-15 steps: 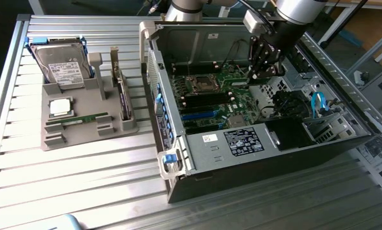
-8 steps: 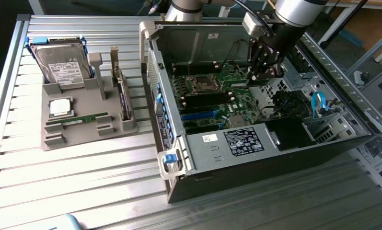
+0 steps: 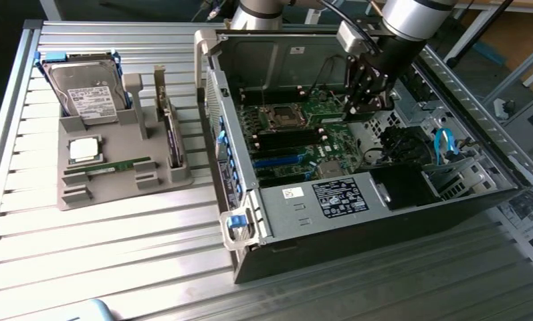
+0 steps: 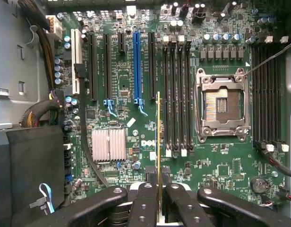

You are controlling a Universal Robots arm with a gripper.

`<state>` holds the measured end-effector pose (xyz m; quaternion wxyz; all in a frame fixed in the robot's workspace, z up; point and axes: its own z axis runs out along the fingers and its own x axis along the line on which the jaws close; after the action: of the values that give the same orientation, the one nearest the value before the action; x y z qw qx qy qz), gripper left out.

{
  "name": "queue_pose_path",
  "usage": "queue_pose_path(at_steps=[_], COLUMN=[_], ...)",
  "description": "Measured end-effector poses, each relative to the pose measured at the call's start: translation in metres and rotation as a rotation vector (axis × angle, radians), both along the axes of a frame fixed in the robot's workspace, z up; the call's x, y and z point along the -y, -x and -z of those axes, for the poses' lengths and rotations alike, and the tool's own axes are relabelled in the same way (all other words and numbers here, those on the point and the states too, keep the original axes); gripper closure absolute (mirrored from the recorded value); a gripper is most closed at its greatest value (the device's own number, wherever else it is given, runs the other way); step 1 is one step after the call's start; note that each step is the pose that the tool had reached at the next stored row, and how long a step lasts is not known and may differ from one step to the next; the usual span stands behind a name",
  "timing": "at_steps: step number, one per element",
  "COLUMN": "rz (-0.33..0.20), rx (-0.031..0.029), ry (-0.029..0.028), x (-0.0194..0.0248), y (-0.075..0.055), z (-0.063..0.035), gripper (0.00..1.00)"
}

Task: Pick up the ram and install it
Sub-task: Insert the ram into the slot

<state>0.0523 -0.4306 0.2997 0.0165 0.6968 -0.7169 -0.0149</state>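
My gripper [image 3: 370, 100] hangs inside the open computer case [image 3: 356, 214], above the motherboard [image 3: 311, 144]. In the wrist view its black fingers [image 4: 146, 198] are shut on the ram [image 4: 158, 142], a thin green stick seen edge-on. The stick hovers over the board just beside the bank of black memory slots [image 4: 177, 94] next to the open CPU socket [image 4: 223, 104]. It sits in no slot. A second, similar green ram stick [image 3: 114, 166] stands on its long edge in the grey holder [image 3: 79, 197] at the exterior view's left.
The grey holder also carries a silver hard drive [image 3: 87, 93], a square silver CPU chip [image 3: 85, 148] and an upright card [image 3: 170, 130]. Inside the case are a heatsink [image 4: 108, 144], a blue slot [image 4: 136, 66], more memory slots [image 4: 268, 94] and cable bundles [image 4: 39, 113].
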Motion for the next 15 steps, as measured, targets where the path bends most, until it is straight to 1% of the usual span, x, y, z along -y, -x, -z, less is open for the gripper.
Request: queue_pose_path(at_steps=[15], rz=[0.0], rx=[0.0], ry=[0.0], x=[0.0], y=[0.0], z=[0.0078], gripper=[0.87])
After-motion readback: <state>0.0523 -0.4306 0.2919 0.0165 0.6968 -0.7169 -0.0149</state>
